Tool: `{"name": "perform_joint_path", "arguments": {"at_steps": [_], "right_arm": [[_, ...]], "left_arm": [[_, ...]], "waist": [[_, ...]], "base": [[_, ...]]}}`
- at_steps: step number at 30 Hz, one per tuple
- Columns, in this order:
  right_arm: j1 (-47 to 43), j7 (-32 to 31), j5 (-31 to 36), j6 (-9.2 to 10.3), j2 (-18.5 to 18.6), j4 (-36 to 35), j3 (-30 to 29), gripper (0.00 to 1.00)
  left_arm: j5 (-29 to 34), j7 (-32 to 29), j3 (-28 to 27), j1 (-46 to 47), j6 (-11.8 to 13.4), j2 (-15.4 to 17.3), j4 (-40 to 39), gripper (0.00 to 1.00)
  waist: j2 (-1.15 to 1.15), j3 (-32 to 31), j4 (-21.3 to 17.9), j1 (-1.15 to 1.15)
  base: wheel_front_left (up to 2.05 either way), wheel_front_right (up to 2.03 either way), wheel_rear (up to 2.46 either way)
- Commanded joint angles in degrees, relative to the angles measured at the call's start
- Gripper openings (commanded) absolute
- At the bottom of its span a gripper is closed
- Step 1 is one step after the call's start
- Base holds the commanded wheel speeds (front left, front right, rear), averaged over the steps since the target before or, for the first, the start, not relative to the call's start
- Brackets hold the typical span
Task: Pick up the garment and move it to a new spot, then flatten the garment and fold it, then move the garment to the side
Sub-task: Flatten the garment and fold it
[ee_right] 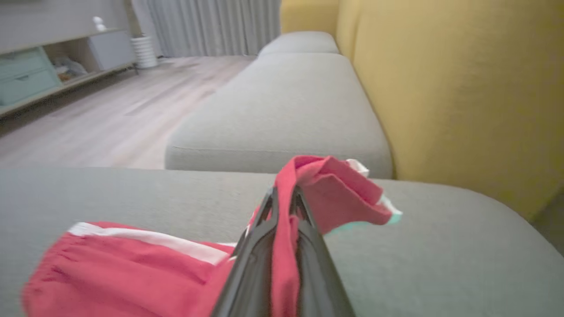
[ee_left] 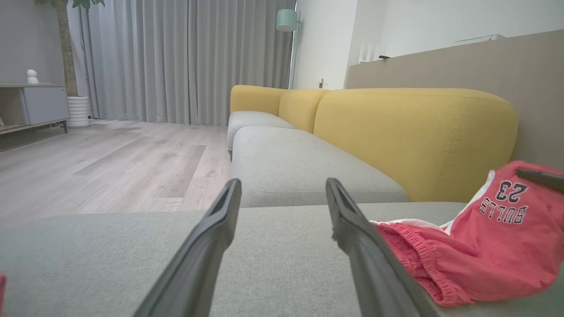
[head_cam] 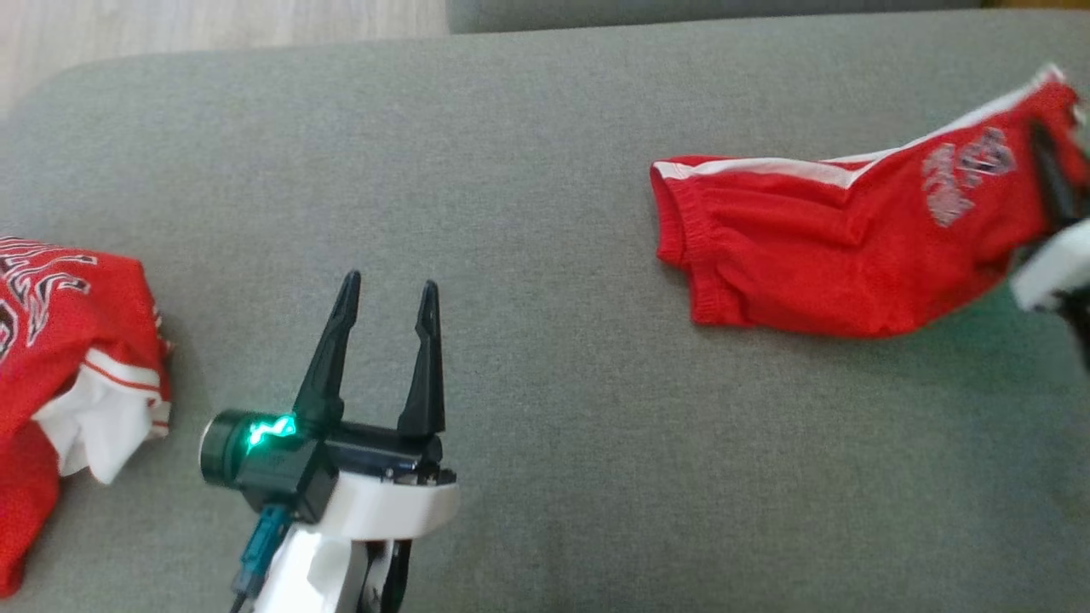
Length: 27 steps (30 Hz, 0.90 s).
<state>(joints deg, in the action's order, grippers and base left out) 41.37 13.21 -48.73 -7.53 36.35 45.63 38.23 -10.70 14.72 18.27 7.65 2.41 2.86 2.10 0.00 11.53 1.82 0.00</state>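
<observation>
Right gripper point(ee_right: 285, 194), pinching only an edge of the red shorts point(head_cam: 809, 247), may lose it if cloth trailing below drags.

The right gripper point(ee_right: 283, 198) pinches the red shorts point(ee_right: 132, 273).
Its two dark fingers point(ee_right: 249, 264) are closed on a fold of cloth that sticks up past the tips. The rest lies on the gray sofa seat point(ee_right: 440, 251), away from the yellow back cushion point(ee_right: 462, 88).

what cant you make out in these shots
Head view: the right gripper is cut off by the right edge.
Head view: the jersey runs off the left edge.
Right wrist view: the shorts are blurred, their weave unreadable.
</observation>
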Motion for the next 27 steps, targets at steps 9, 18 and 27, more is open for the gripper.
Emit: {"name": "perform_joint_path", "arguments": {"at_steps": [9, 18, 27], "right_arm": [[0.66, -4.11, 5.41, 0.04, -9.6, -11.79, 8.24, 0.0], [-5.31, -0.86, 8.23, 0.04, -12.02, -16.05, 8.06, 1.0], [-19.22, 1.75, 17.52, 0.04, -12.15, -25.23, -15.44, 1.0]], "left_arm": [[-1.58, 0.28, -1.16, -0.56, 0.35, 0.02, -1.61, 1.0], [-3.07, 0.28, -1.85, -1.79, 1.81, 0.02, -2.74, 1.0], [-4.51, 0.28, -4.63, -6.42, 2.14, 0.02, -3.86, 1.0]], "waist": [[0.0, -0.96, 3.12, 0.0], [0.0, -1.9, 4.58, 0.0], [0.0, -5.26, 3.04, 0.0]], "base": [[0.0, 0.0, 0.0], [0.0, 0.0, 0.0], [0.0, 0.0, 0.0]]}}
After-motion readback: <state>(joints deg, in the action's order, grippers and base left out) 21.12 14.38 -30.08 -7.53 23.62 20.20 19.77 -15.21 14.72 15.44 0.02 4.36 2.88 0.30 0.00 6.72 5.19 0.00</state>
